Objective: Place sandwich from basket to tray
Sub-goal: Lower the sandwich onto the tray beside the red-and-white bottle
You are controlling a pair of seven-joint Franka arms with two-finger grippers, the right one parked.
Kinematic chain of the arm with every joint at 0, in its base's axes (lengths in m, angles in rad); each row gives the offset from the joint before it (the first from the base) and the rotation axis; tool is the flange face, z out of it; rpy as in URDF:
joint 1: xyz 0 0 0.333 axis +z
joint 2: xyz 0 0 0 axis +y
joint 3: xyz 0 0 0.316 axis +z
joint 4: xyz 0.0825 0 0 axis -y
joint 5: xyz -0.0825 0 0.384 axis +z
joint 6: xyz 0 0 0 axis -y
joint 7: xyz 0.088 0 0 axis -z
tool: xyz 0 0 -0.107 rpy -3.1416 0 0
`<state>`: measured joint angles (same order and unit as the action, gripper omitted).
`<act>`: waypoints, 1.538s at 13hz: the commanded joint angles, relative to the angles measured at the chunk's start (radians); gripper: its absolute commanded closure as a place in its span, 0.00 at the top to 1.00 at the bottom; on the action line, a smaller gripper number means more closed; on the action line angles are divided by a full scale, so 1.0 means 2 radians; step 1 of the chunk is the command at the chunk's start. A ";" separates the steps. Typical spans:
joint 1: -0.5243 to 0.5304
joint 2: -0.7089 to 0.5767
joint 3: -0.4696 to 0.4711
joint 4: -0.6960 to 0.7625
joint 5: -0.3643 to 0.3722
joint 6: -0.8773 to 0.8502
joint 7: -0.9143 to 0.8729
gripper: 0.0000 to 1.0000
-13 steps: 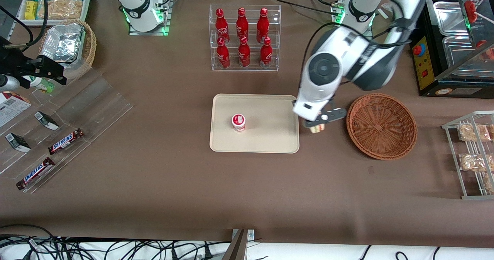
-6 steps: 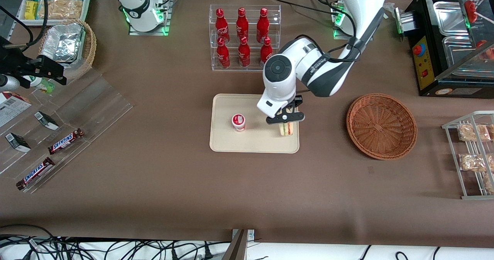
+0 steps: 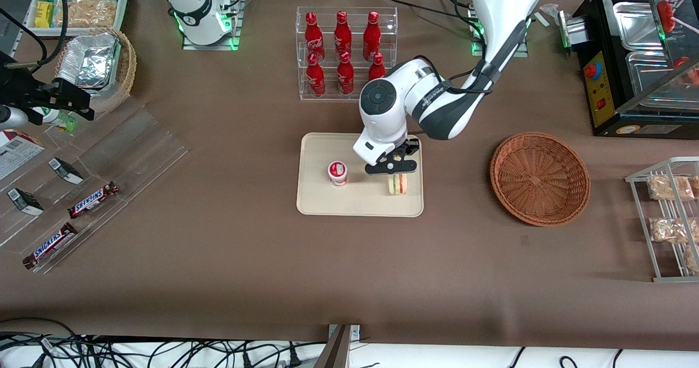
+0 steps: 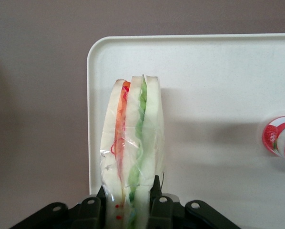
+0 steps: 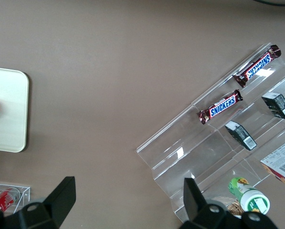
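Observation:
My left gripper [image 3: 394, 172] is shut on the clear-wrapped sandwich [image 3: 398, 184], a wedge of white bread with red and green filling. It holds the sandwich over the cream tray [image 3: 327, 204], near the tray's edge that faces the basket. In the left wrist view the black fingers [image 4: 155, 186] pinch the sandwich [image 4: 133, 143] on both sides above the tray [image 4: 218, 76]; I cannot tell whether the sandwich touches the tray. The reddish-brown wicker basket [image 3: 539, 178] is empty, toward the working arm's end of the table.
A small red-and-white cup [image 3: 337, 172] stands on the tray beside the sandwich, also in the left wrist view [image 4: 279, 138]. A clear rack of red bottles [image 3: 345, 54] stands farther from the front camera than the tray. A wire snack rack [image 3: 669, 215] lies at the working arm's end.
My left gripper has carried the sandwich from beside the basket to over the tray, then a little farther toward the cup and lower.

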<state>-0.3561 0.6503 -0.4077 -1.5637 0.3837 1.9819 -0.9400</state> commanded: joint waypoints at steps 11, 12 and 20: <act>-0.007 0.037 0.004 0.011 0.047 0.012 -0.027 0.35; -0.007 0.039 0.004 0.011 0.047 0.012 -0.027 0.35; -0.009 0.039 0.003 0.013 0.046 0.012 -0.035 0.36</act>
<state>-0.3588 0.7198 -0.4061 -1.5622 0.4494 2.0104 -0.9837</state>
